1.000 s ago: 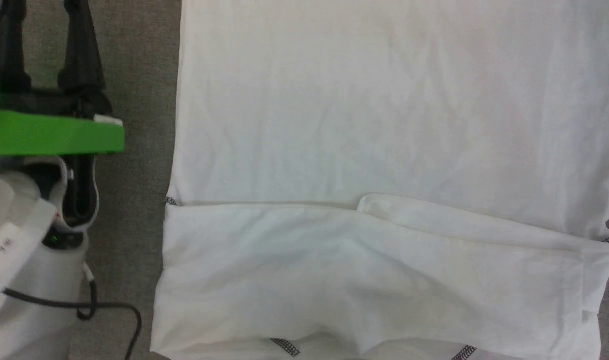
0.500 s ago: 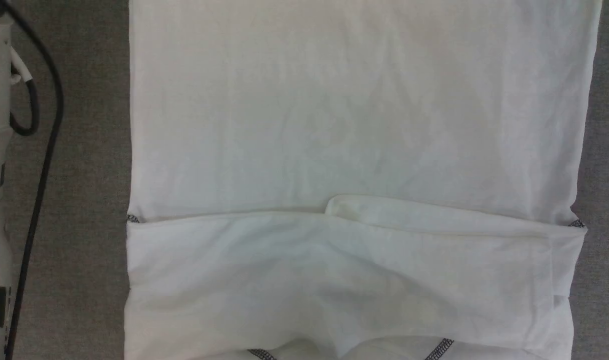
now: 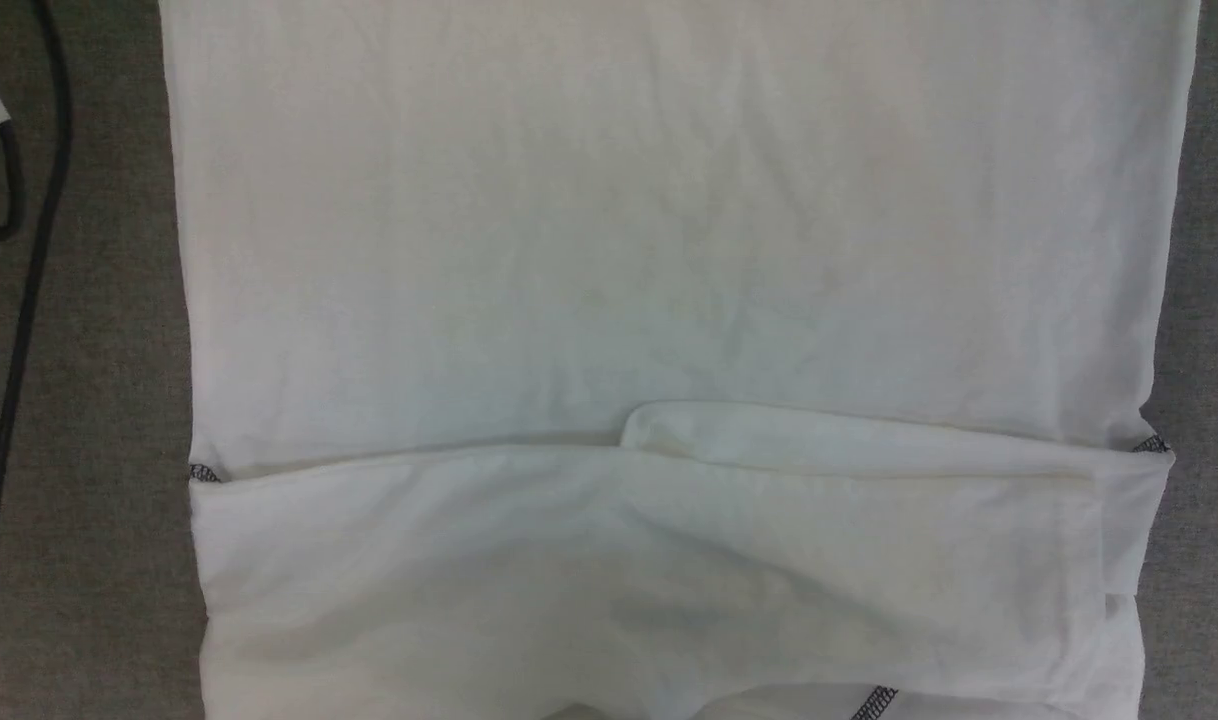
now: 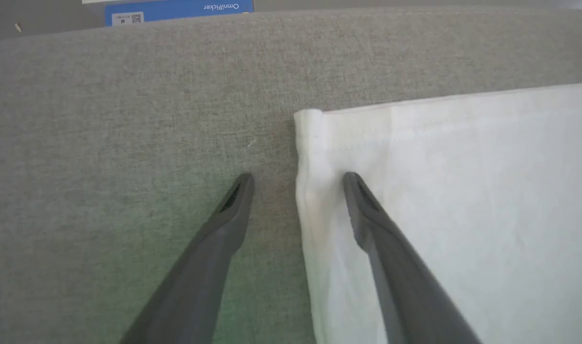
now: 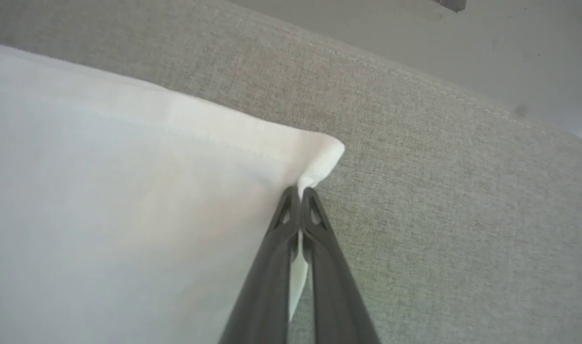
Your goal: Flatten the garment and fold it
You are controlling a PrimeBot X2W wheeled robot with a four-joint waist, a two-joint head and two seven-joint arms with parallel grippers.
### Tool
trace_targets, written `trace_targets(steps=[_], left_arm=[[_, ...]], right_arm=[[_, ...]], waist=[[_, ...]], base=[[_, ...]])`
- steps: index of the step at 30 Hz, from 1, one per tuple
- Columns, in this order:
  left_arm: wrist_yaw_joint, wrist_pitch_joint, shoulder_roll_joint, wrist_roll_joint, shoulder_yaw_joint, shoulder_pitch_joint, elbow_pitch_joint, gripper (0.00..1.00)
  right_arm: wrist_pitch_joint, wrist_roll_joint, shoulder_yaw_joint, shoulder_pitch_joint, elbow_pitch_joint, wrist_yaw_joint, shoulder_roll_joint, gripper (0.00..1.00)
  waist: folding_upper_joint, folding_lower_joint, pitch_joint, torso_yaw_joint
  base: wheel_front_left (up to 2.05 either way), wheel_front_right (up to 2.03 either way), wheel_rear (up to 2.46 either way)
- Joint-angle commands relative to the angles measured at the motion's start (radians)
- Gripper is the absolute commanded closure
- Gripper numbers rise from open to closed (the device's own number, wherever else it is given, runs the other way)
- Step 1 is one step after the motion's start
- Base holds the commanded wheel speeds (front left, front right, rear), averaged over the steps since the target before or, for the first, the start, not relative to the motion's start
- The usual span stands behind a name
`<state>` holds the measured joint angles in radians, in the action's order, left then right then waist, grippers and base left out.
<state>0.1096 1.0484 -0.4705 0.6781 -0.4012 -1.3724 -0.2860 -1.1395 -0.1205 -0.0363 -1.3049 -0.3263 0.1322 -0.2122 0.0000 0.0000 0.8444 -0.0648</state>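
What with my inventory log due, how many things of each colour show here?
White: 1, garment
Dark grey: 2, left gripper, right gripper
Light grey: 1, cloth surface
Blue: 1, labelled board
Black: 1, cable
Total: 6

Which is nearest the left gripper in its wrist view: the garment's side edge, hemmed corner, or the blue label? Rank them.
1. The garment's side edge, between the left gripper's fingers.
2. Its hemmed corner, just ahead.
3. The blue label, far top left.
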Motion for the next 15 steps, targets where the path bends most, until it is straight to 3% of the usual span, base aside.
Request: trace_targets(steps=[1, 7, 15], left_arm=[[-0.012, 0.009, 0.013, 0.028, -0.009, 0.039, -0.006, 1.00], [-0.023, -0.095, -0.006, 0.008, 0.020, 0.033, 0.010, 1.00], [-0.076, -0.350, -0.022, -0.045, 0.065, -0.024, -0.009, 1.00]], right_arm=[[0.005, -0.007, -0.005, -0.008, -0.005, -0.002, -0.005, 1.00], [0.047, -0.010, 0.002, -0.022, -0.010, -0.002, -0.011, 1.00], [0.163, 0.018, 0.038, -0.064, -0.026, -0.002, -0.007, 1.00]], waist=[[0.0000, 0.0000, 0.007, -0.004], [0.0000, 0.0000, 0.005, -0.003], [0.0000, 0.0000, -0.043, 0.002]], base=[[0.00, 0.00, 0.00], [0.00, 0.00, 0.00], [0.00, 0.00, 0.00]])
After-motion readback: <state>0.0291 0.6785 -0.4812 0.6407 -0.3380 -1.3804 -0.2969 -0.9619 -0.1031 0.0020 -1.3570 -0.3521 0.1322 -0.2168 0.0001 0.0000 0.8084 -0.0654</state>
